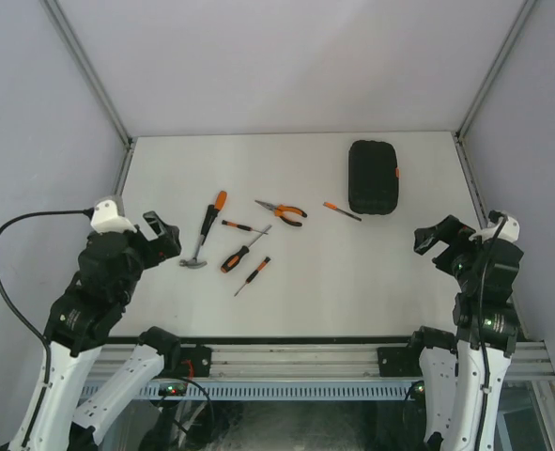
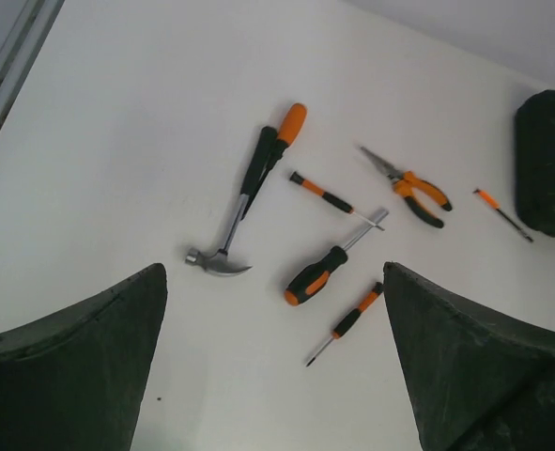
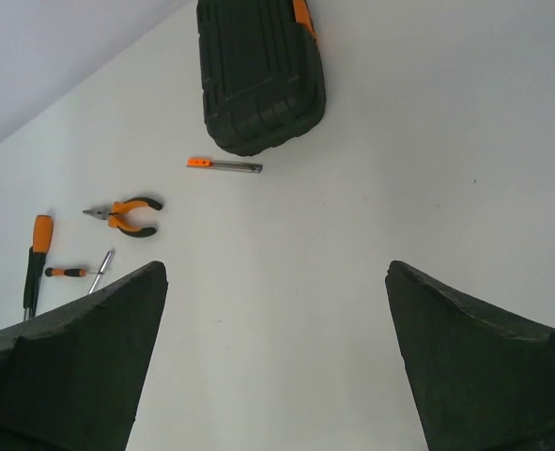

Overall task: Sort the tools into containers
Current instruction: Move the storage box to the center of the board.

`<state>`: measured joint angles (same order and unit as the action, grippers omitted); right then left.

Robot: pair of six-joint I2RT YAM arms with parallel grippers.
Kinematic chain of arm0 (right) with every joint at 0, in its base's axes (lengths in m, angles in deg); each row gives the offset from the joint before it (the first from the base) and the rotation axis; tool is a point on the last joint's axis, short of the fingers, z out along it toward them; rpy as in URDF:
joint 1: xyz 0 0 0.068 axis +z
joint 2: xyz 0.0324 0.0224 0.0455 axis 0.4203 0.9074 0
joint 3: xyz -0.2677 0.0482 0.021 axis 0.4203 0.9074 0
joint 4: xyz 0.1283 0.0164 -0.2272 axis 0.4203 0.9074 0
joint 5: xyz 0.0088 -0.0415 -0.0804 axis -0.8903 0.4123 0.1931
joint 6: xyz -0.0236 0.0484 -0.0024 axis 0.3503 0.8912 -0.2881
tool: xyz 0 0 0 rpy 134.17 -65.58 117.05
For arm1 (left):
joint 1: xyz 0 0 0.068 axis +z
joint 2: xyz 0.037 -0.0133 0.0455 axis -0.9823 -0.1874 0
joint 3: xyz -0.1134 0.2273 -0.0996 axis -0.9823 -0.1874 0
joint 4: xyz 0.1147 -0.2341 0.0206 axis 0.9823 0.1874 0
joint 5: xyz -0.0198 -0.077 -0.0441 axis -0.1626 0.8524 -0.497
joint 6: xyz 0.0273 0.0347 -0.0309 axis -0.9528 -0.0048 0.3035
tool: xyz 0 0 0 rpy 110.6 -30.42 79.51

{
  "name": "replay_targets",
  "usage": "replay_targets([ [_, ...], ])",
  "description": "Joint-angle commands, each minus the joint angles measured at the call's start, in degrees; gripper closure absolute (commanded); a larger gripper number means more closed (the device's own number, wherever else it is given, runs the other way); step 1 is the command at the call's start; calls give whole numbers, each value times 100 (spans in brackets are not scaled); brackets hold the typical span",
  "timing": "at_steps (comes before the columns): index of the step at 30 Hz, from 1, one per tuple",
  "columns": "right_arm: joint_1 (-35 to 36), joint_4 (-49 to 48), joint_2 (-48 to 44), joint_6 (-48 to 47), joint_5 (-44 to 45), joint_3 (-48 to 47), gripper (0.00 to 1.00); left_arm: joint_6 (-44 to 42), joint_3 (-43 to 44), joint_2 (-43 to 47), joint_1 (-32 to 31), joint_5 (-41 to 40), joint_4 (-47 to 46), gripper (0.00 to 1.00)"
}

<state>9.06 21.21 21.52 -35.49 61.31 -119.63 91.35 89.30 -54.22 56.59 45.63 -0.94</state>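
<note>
The black ribbed plastic clamshell case (image 1: 374, 177) lay shut at the far right of the white table (image 1: 352, 291), a small orange latch (image 1: 397, 173) on its right edge. Scattered to its left were the orange-and-black tools: a steel-headed hammer (image 1: 205, 233), needle-nose pliers (image 1: 283, 212), a thick screwdriver (image 1: 240, 256), two thin screwdrivers (image 1: 253, 275) and a slim utility knife. The left gripper (image 1: 164, 233) and the right gripper (image 1: 436, 242) hung released, grasping nothing.

Black ribbed plastic clamshell case (image 1: 374, 177) with small orange latch, silver-headed hammer (image 1: 208, 225) with black handle, metal needle-nose pliers (image 1: 284, 212) with orange-and-black grips, plain white matte table (image 1: 352, 282)
</note>
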Motion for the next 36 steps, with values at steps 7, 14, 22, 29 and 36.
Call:
replay_targets([
  [7, -58, 223, 427, -234, 101, -318, 0, 6, 1291, -102, 74, 536, -314, 0],
  [14, -29, -19, 1039, -28, -233, -362, 0, 60, 1836, 139, 86, 445, -606, 0],
  [22, 1453, -697, 2332, 298, 815, -686, 0, 57, 2601, 133, 68, 74, -670, 0],
  [29, 2291, -1408, 3372, 501, 1217, -817, 0, 152, 2988, 185, -53, -582, -337, 0],
  [36, 2559, -1748, 3946, 463, 1468, -1129, 0, 143, 3211, 100, -162, -845, -263, 0],
])
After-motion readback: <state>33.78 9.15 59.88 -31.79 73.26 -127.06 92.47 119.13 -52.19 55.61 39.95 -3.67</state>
